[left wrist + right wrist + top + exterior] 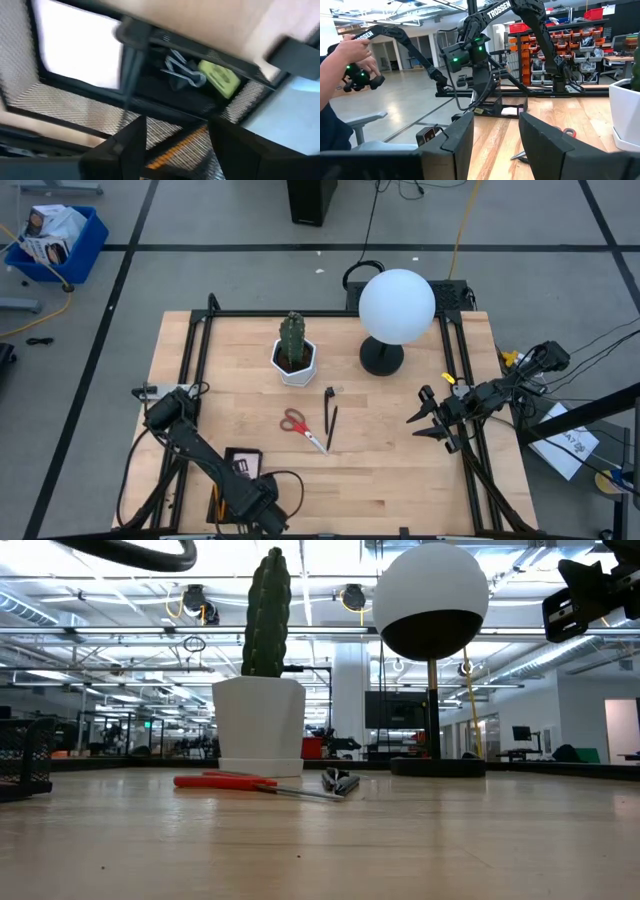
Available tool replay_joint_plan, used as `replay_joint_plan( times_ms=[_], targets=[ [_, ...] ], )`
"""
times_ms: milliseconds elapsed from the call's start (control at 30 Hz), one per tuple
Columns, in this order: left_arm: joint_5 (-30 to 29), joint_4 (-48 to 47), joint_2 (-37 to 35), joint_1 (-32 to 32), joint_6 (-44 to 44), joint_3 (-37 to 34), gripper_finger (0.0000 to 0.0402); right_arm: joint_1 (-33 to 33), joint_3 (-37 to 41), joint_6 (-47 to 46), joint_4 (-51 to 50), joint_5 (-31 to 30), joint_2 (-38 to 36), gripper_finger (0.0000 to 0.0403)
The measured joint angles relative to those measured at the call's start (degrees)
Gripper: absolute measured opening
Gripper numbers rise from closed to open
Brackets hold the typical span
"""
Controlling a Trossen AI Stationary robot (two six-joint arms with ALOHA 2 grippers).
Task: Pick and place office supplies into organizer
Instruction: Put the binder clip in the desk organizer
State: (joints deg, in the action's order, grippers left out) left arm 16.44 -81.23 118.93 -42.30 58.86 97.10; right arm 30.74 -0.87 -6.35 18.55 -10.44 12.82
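- The left gripper (262, 510) hangs low at the near edge of the table, directly over the black mesh organizer (240, 465); its fingers (125, 145) stand apart with nothing between them.
- Just under that gripper, inside the organizer, an orange pencil (177, 149) lies along a mesh compartment, showing in the gap between the two fingers.
- Farther ahead of the left gripper, in another compartment, sit a silvery binder clip (181, 72) and a yellow-green eraser-like block (219, 79), touching or nearly so.
- A pale sticky-note pad (80, 47) fills the compartment beside them.
- The right gripper (428, 420) hovers off the table near its right edge, well apart from the organizer; its fingers (455, 137) are parted and hold nothing.
- Between the two grippers, on the bare wood, lie the red-handled scissors (298, 425), closer to the left gripper's side than the right.
- Two thin dark pens (330, 417) lie just beside the scissors, on the side toward the right gripper, the tip of one close to the scissor tips.
- Beyond the scissors stands a cactus in a white faceted pot (293, 352), and beside it a lamp with a white globe (396, 306) on a black base.
- In the right wrist view a person's hand (357, 52) holds a control handle beyond the table.
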Motion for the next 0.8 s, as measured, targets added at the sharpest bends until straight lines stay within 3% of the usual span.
replay_joint_plan(
  times_ms=[333, 500, 800],
  targets=[
    [-10.27, -0.83, 0.00, 2.82, -6.59, 0.00, 0.0201, 0.00, -0.01, 0.00, 0.00, 0.00, 0.00, 0.0153],
    [-12.18, -0.44, -0.02, 6.26, -8.18, 0.00, 0.0198, -0.02, -0.01, 0.00, 0.00, -0.01, 0.00, 0.0153],
    [-21.04, 10.18, -0.02, 14.21, -3.82, 0.02, 0.0197, 0.00, 0.01, 0.00, 0.00, 0.01, 0.00, 0.0153]
  ],
)
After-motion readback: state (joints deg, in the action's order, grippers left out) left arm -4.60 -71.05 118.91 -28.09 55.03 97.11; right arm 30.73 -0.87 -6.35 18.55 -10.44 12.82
